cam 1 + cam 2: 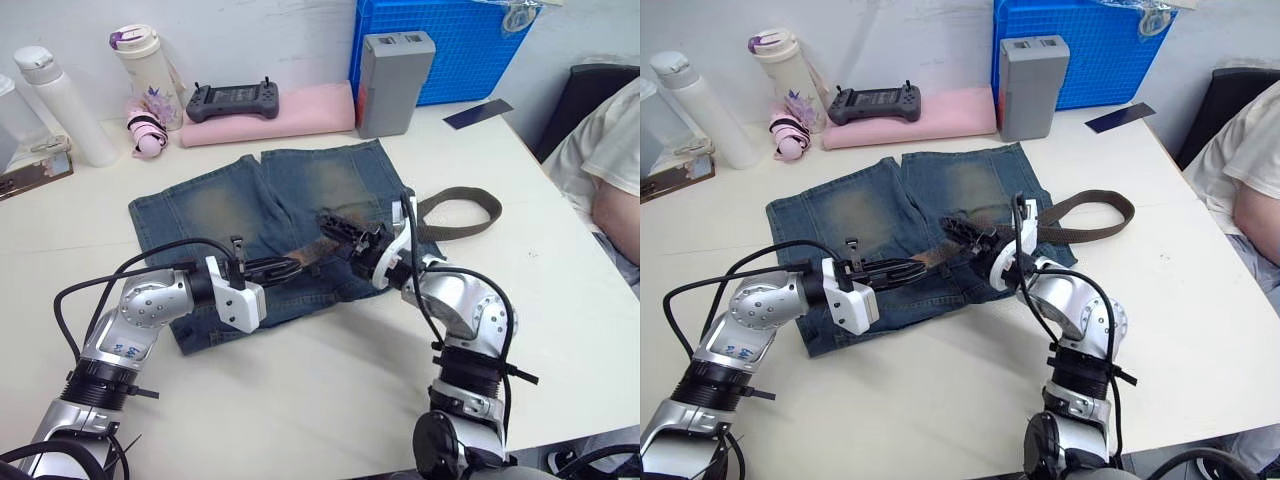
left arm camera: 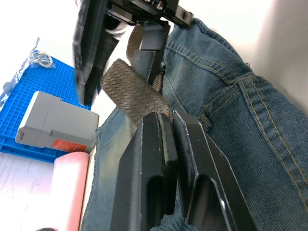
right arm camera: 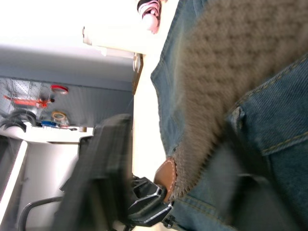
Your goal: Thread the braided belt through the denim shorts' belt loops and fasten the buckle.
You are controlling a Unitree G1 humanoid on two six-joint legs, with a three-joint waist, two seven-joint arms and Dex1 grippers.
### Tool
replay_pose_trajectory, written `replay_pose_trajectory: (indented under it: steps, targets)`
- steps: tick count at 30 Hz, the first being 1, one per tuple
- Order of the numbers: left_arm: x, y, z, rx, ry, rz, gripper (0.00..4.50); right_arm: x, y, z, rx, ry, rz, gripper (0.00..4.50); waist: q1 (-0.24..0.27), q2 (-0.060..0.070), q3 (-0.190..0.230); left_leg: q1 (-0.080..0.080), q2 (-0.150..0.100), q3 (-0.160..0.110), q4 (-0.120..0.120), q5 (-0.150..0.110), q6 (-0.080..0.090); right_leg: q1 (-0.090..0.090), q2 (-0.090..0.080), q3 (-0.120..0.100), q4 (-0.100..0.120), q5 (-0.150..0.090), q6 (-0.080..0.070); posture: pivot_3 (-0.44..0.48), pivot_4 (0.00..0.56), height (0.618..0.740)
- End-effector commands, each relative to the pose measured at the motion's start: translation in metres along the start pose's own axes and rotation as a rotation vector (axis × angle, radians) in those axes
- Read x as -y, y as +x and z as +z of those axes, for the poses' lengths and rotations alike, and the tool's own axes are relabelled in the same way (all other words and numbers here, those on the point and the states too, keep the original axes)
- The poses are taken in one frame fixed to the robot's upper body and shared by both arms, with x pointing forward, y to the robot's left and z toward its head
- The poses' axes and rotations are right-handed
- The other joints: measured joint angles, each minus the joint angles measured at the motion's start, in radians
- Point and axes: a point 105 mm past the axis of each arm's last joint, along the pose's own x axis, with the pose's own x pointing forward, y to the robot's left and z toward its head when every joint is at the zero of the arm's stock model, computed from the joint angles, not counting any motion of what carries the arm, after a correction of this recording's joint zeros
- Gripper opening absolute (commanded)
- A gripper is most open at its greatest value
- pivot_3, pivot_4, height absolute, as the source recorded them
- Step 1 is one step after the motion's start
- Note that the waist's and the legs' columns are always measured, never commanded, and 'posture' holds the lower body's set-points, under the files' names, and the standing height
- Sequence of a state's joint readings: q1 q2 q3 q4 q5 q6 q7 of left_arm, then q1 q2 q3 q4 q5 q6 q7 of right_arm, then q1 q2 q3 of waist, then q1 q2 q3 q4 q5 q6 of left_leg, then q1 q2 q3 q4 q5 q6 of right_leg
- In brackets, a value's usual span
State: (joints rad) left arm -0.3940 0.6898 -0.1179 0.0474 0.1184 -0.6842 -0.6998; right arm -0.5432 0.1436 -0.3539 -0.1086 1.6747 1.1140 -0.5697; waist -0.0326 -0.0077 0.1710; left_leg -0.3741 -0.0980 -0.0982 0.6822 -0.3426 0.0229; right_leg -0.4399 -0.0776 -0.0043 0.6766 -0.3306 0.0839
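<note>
I was working in what looked like a robotics lab or test room, not a home. A plain white table (image 1: 300, 400) carried the scene, its far edge crowded with gear: at 12 o'clock a black handheld controller (image 1: 232, 100) lay on a pink foam pad (image 1: 300, 112), at 1 o'clock a grey battery-like block (image 1: 393, 80) stood before a blue plastic crate (image 1: 455, 45). At 10 o'clock stood water bottles (image 1: 62, 105), the clutter of people at work. At 3 o'clock a seated person (image 1: 610, 160) watched from the table's edge. The right wrist view caught a pegboard wall (image 3: 57, 103) hung with tools and tape rolls.
</note>
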Motion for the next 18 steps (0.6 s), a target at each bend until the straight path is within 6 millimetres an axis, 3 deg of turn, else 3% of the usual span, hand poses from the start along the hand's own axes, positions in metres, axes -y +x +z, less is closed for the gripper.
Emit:
replay_pose_trajectory:
  steps: [1,2,9,16,18]
  targets:
    - [-0.008,-0.003,0.007,0.016,0.027,0.021,0.00,-0.016,0.002,-0.008,-0.017,0.022,0.079,0.59,-0.001,0.000,0.000,0.000,0.000,0.000,0.000,0.000,0.000,0.000,0.000,0.000,0.000,0.000,0.000,0.000,0.150,0.709]
    - [-0.007,-0.004,0.007,0.017,0.025,0.019,0.00,-0.016,0.001,-0.008,-0.012,0.029,0.079,0.04,-0.001,0.000,0.000,0.000,0.000,0.000,0.000,0.000,0.000,0.000,0.000,0.000,0.000,0.000,0.000,0.000,0.150,0.709]
    - [-0.005,-0.008,0.007,0.009,0.008,0.001,0.00,-0.011,-0.002,0.003,0.040,0.054,0.063,0.04,0.000,0.000,0.000,0.000,0.000,0.000,0.000,0.000,0.000,0.000,0.000,0.000,0.000,0.000,0.000,0.000,0.150,0.709]
    - [-0.005,-0.011,0.008,0.003,-0.108,0.014,2.77,-0.010,-0.005,0.010,0.080,0.055,0.074,0.00,0.000,0.000,0.000,0.000,0.000,0.000,0.000,0.000,0.000,0.000,0.000,0.000,-0.001,0.000,0.000,0.000,0.150,0.709]
    - [-0.003,-0.018,0.007,-0.006,-0.232,0.038,2.77,-0.004,-0.011,0.018,0.124,0.043,0.057,0.00,-0.001,0.000,0.000,0.000,0.000,0.000,0.000,0.000,0.000,0.000,0.000,0.000,-0.001,0.000,0.000,0.000,0.150,0.709]
